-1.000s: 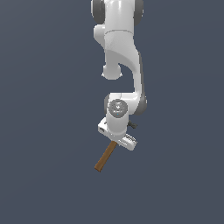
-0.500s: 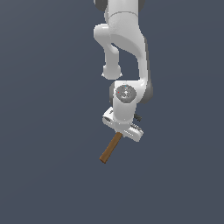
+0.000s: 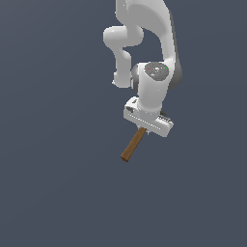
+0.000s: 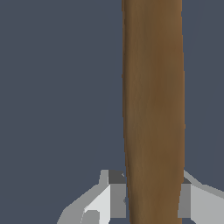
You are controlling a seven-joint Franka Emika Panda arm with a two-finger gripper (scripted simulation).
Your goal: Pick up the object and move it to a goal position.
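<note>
The object is a hammer, of which mainly the brown wooden handle [image 3: 133,145] shows, sticking out below the white hand toward the exterior view's left. Its head is mostly hidden behind the hand. In the wrist view the handle [image 4: 153,109] runs as a broad brown bar between the two grey fingers [image 4: 114,194], which press against its sides. My gripper [image 4: 153,199] is shut on the handle. In the exterior view my gripper [image 3: 144,129] is mostly hidden by the hand, and the hammer appears held in the air over the plain grey surface.
The white arm [image 3: 149,82] rises from the hand toward the top of the exterior view. Behind it there is only a uniform dark grey ground [image 3: 53,169].
The arm has carried the hammer up and toward the exterior view's right. The hand has turned a little, and the handle keeps its slant.
</note>
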